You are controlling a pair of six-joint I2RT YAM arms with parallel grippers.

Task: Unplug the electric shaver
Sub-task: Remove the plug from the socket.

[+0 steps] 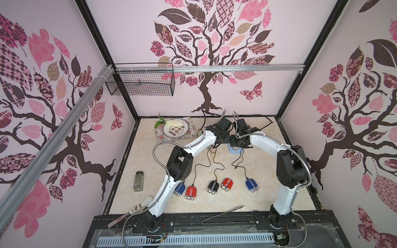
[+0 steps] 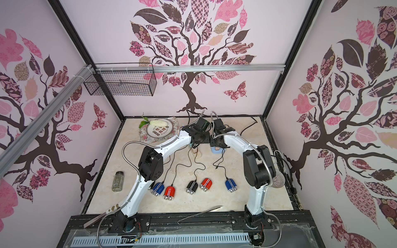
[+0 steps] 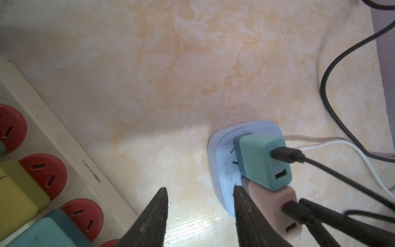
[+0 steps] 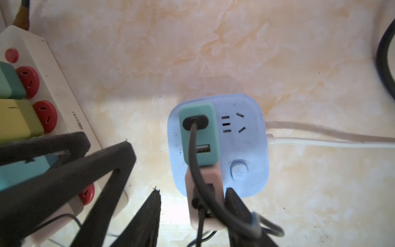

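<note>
Grasping stage: right hand [image 4: 193,192], spread, straddles the pink charger [image 4: 214,177] in the blue socket block [image 4: 245,139]; left hand [image 3: 199,189] spread beside that block on the counter [image 3: 171,85]; the shavers [image 1: 213,186] lie toward its front. Next, judged: pinch, lift straight.

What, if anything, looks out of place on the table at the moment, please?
A knife at the table's front left corner juts out past the edge. Also, one red shaver shows no cable.
</note>
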